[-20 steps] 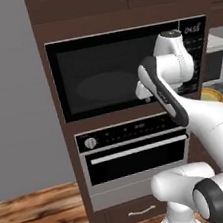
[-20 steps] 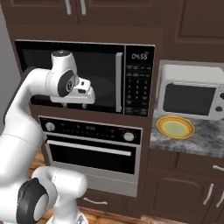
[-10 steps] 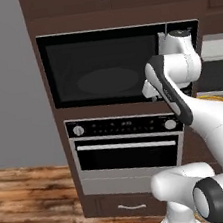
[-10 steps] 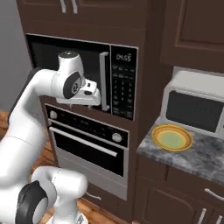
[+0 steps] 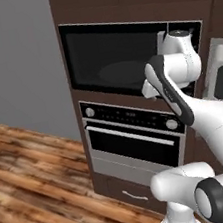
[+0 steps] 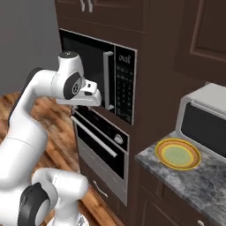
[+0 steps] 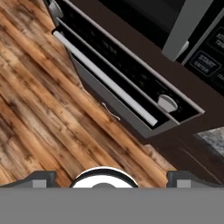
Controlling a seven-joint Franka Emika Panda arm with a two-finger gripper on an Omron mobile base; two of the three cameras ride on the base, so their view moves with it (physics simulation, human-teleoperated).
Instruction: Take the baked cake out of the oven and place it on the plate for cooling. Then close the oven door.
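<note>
Your pincer (image 7: 107, 180) hangs wide open and empty above the closed oven door (image 7: 98, 83); the plate (image 6: 178, 154) sits on the counter's (image 6: 207, 185) front edge.

oven door (image 5: 133, 143) shut, plate (image 6: 178, 154) on counter

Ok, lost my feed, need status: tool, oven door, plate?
Tool open, empty, up by the microwave. Oven door shut. Plate bare on counter. Nothing in the way.
</note>
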